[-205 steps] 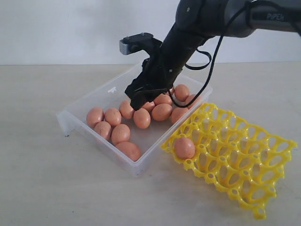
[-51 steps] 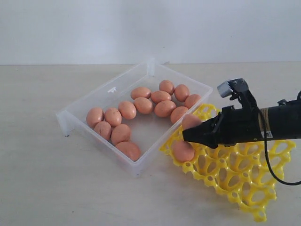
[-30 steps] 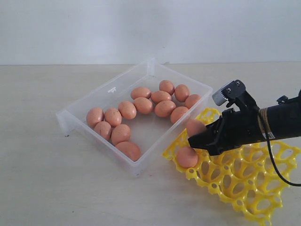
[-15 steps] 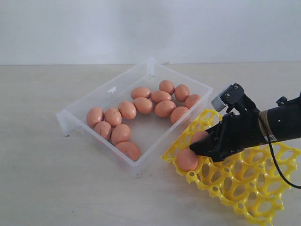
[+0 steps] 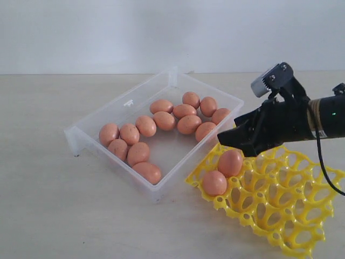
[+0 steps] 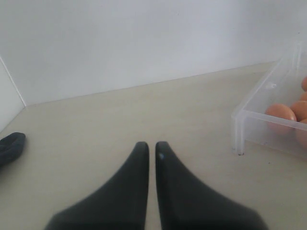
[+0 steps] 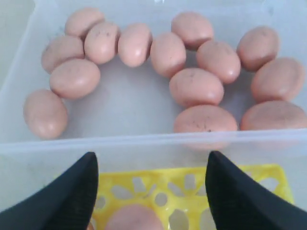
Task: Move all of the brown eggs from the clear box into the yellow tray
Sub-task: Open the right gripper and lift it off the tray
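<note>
Exterior view shows most eggs [image 5: 138, 153] left in the box [image 5: 73, 136], while a second egg [image 5: 230, 163] now sits in the tray [image 5: 192, 179] beside the first egg [image 5: 214, 182], dropped by the right hand [image 5: 232, 145], which is spread and lifted clear.

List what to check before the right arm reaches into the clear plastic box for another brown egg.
1. Right gripper open and empty: ok, jaws stand wide with nothing between them.
2. Two speckled orange-brown eggs seated in cups of the bright yellow lattice plastic tray: ok, side by side at the corner beside the box.
3. Right gripper clear of those two eggs: ok, it hangs above them.
4. Shallow see-through plastic box emptied: not ok, many eggs lie in it.
5. Left gripper out of the way: ok, shut, apart from the box.
</note>
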You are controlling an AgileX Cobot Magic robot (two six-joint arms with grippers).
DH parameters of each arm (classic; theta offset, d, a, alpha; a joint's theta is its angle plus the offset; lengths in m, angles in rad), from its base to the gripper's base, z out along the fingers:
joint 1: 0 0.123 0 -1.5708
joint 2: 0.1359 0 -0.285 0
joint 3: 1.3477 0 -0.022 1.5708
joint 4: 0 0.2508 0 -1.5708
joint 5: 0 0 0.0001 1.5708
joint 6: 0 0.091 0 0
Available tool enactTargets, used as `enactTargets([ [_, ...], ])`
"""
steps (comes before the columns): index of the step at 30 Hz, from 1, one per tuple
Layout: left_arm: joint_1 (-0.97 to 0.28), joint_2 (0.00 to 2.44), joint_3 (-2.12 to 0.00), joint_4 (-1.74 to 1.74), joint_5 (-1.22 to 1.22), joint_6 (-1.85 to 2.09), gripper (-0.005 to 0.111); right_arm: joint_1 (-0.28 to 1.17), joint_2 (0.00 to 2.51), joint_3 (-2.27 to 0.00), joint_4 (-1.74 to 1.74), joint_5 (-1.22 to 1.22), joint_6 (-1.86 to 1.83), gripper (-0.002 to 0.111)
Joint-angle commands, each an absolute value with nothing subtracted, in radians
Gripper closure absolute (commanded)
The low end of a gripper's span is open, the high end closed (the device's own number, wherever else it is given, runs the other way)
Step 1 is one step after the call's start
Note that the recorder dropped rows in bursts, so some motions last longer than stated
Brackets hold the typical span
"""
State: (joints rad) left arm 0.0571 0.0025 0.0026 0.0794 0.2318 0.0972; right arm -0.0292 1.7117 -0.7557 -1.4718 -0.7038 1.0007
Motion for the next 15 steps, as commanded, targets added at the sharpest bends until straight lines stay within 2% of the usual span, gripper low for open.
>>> enactTargets([
  [1, 0.050, 0.000, 0.000, 0.074, 0.225, 0.094, 0.103, -0.028, 1.613, -0.760, -1.419, -0.722, 1.124, 0.058],
  [3, 0.050, 0.000, 0.000, 0.074, 0.225, 0.094, 0.103, -0.028, 1.574, -0.760, -1.425, -0.721, 1.195, 0.074],
  [5, 0.050, 0.000, 0.000, 0.074, 0.225, 0.094, 0.103, -0.028, 1.538, -0.760, -1.427, -0.721, 1.221, 0.102],
  [6, 0.050, 0.000, 0.000, 0.074, 0.225, 0.094, 0.103, -0.028, 1.522, -0.760, -1.428, -0.721, 1.227, 0.108],
  [12, 0.050, 0.000, 0.000, 0.074, 0.225, 0.094, 0.103, -0.026, 1.484, -0.760, -1.432, -0.683, 1.231, 0.107],
  [15, 0.050, 0.000, 0.000, 0.074, 0.225, 0.094, 0.103, -0.002, 1.484, -0.765, -1.438, -0.583, 1.231, 0.107],
])
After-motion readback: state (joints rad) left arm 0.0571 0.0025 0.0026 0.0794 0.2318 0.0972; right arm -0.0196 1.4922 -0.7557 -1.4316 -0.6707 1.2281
